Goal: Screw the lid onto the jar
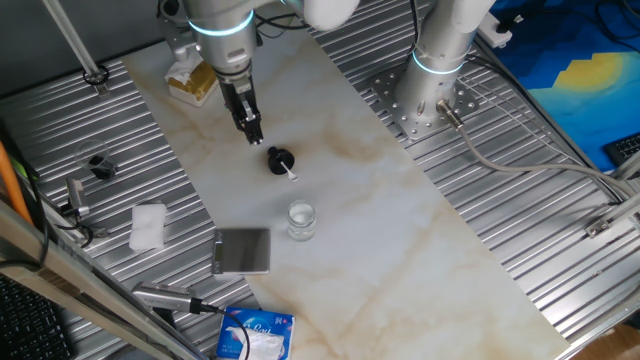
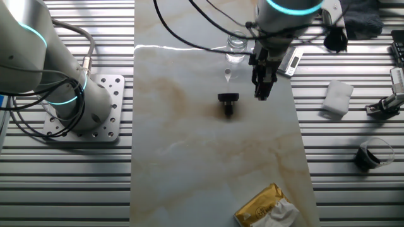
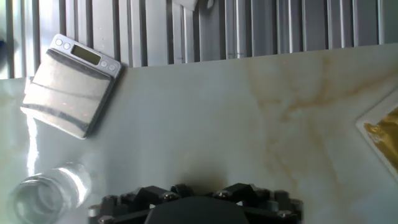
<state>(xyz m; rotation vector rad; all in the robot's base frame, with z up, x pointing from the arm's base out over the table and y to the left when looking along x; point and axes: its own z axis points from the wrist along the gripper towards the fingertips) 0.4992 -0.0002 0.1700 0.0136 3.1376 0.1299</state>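
The gripper is hanging above the marble table with nothing between its fingers, and they are looking narrow, close to pinched together; in the hand view only the base of the hand is showing, so the gap itself is hard to judge there.

The lid is lying on the marble just beside the fingertips and a little below them, apart from them, tipped so its short white bit is poking out toward the jar. In the other fixed view the lid is sitting just to one side of the gripper, not under it. I take it the lid is resting loose like that simply because it has yet to be picked up.

The jar is standing upright and open, well beyond the lid from the fingers, next to the grey scale. In the hand view the jar is appearing at the lower edge, with the scale beyond it. Standing open-mouth-up suits it for taking the cap from above.

My guess is the task is barely begun: the fingers would need to spread, shift over the lid and drop around it. The tilt and the white stub could make a clean grasp awkward.
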